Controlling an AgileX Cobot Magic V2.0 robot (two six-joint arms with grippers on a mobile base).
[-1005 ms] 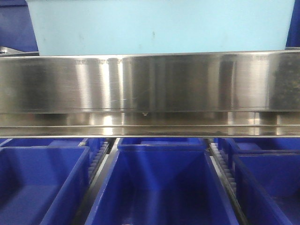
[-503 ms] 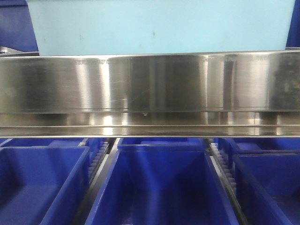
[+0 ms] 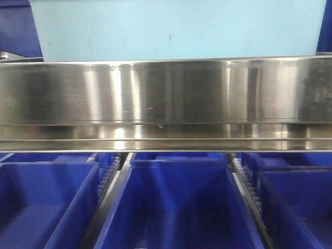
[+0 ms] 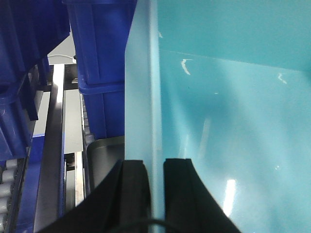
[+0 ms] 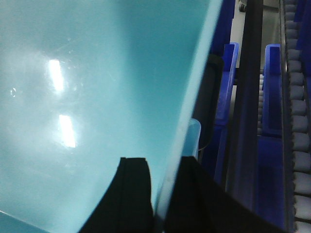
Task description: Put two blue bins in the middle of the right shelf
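nearest, at the left wrist: left gripper [image 4: 154,164] clamped on one side wall of the pale blue bin [image 4: 233,121], with one black finger [image 4: 132,182] outside the wall and the other inside. smooth, glossy bin interior off to the right of that wall. just past the outside finger, a dark tray [image 4: 104,158] low down. behind it, stacked dark blue crates [image 4: 99,58] close beside the bin. further left, a metal rail [image 4: 53,145] running away, more dark blue beyond it.

at the right wrist: right gripper [image 5: 160,167] closed on the opposite wall of the same bin [image 5: 87,97], again one finger inside and one outside, below the thick rim. past the rim, narrow dark blue crate edges [image 5: 228,92], then a dark upright bar [image 5: 248,97], then a row of rollers [image 5: 297,97] at the far right.

from the front camera: close up, a wide brushed steel shelf edge [image 3: 166,91] across the whole width. directly above and behind it, the pale blue bin [image 3: 176,28], centred, held between both grippers at shelf height; resting or lifted, cannot tell. below the steel edge, three dark blue crates side by side, the middle one [image 3: 179,207] open and facing the camera.
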